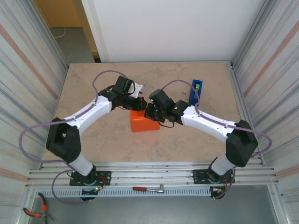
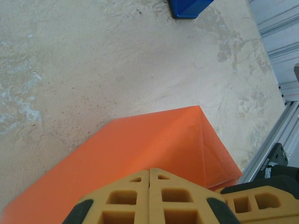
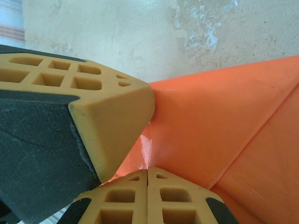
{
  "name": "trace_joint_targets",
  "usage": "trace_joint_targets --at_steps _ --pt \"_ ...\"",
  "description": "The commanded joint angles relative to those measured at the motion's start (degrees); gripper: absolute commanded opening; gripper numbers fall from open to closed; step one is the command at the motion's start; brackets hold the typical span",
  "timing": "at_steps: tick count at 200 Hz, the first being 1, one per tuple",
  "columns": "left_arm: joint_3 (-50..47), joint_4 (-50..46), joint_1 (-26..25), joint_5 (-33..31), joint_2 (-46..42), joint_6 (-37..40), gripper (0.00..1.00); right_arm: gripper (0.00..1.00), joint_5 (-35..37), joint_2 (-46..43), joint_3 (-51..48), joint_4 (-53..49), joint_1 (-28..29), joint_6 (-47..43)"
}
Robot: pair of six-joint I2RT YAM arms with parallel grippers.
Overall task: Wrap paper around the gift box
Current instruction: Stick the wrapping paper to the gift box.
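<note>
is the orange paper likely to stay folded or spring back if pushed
The paper shows crisp creases and flat faces, so it probably keeps folds. It looks thin, so a free flap would likely flop or tear if pulled hard.

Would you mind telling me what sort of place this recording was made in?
Most likely a robotics lab work cell: robot arms bolted to an aluminium rail frame, a stone-patterned table walled by ribbed panels, and a ratchet wrench and pliers lying below the near edge.
</note>
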Motion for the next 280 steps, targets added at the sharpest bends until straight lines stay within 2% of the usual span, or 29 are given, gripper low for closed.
trace_joint_targets --at_steps 1,99,280 --pt "2.5 -6.0 -0.6 -0.6 -3.2 2.7 0.00 0.00 3.7 4.3 -4.2 -14.1 -0.3 -0.5" --pt "-4.7 -7.4 0.1 0.2 -11.7 5.5 0.00 0.00 3.5 4.0 -4.3 -13.7 -0.3 -0.4" --pt "-12.3 -6.5 -0.1 -1.8 -11.5 7.9 0.00 0.00 3.0 3.6 -2.5 -13.9 -0.3 -0.4"
